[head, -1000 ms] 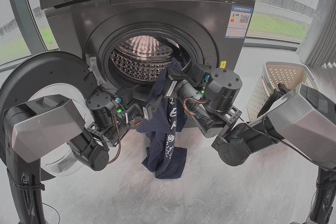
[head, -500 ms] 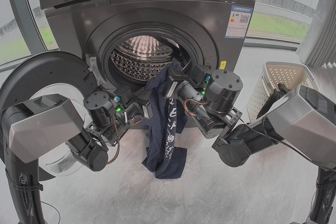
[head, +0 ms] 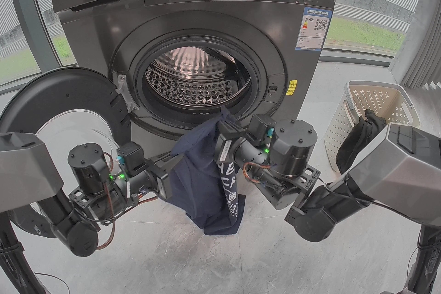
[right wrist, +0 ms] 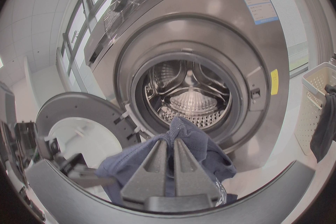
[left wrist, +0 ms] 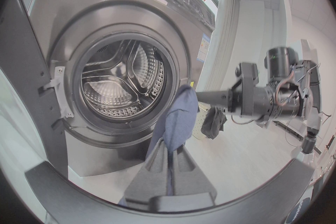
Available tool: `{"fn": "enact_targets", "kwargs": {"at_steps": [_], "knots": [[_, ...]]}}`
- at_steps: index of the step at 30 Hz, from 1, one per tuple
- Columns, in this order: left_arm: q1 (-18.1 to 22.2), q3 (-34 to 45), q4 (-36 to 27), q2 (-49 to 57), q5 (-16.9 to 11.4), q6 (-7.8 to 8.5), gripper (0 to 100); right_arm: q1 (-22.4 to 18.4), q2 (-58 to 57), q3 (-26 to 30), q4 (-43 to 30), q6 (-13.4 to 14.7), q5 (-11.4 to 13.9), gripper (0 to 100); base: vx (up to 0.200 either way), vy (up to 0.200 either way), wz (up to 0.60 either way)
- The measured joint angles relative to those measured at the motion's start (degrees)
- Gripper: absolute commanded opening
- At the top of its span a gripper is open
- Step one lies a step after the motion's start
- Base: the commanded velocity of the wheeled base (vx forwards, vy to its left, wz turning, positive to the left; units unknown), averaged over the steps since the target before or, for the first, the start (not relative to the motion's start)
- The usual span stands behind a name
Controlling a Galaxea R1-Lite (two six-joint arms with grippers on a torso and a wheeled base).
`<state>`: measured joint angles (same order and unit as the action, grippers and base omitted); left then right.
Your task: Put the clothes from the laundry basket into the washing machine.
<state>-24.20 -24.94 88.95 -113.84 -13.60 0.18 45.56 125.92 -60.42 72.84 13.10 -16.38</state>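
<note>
Lifting is what this step wants. In the head view the navy garment (head: 202,171) hangs between both arms in front of the washing machine (head: 193,24). Its top sits below the lip of the drum (head: 193,74) and its tail is pooled on the floor (head: 229,253). I'd say both arms should rise together and push well past the rim, so the trailing cloth clears the sill instead of snagging. The left arm (head: 92,171) lies low and reaches right, its jaws pinched on the garment's left edge. The right arm (head: 289,148) comes in from the right, its jaws clamped on the top bunch. At far right the laundry basket (head: 381,97) has a dark piece (head: 358,138) draped over its rim.

In the left wrist view the jaws are closed on a blue fold of the garment (left wrist: 178,119) and aimed at the open drum (left wrist: 122,84).

In the right wrist view the jaws are shut on the navy bunch (right wrist: 199,151), just under the drum mouth (right wrist: 189,95), and the door (right wrist: 77,119) is swung wide open.
</note>
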Motion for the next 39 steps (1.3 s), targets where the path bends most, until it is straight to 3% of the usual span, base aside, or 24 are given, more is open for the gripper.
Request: {"fn": "enact_targets", "kwargs": {"at_steps": [1,2,7,19,30,39], "knots": [[0.26,0.69,0.0,0.68,-0.38,-0.02,0,0.13,-0.17,0.88,0.18,0.0,0.18,0,0.0,0.0,0.0],[0.69,1.63,0.0,1.82,-1.04,-0.09,0,0.37,-0.52,2.34,0.57,0.0,0.57,100,0.0,0.0,0.0],[2.35,1.73,0.05,6.21,-2.9,-1.41,0,1.79,-2.16,7.63,2.34,-0.05,2.13,100,0.0,0.0,0.0],[5.1,-4.27,0.0,10.17,-2.78,-2.78,0,3.04,-5.79,21.59,2.67,-1.04,4.53,100,0.0,0.0,0.0],[5.35,-7.52,-0.02,12.48,-2.6,-3.97,0,-1.66,-0.23,22.75,7.3,-4.52,5.99,100,0.0,0.0,0.0],[5.13,-9.84,0.0,15.49,-2.49,-7.07,0,-2.91,7.74,17.46,7.66,-4.9,6.24,100,0.0,0.0,0.0]]}}
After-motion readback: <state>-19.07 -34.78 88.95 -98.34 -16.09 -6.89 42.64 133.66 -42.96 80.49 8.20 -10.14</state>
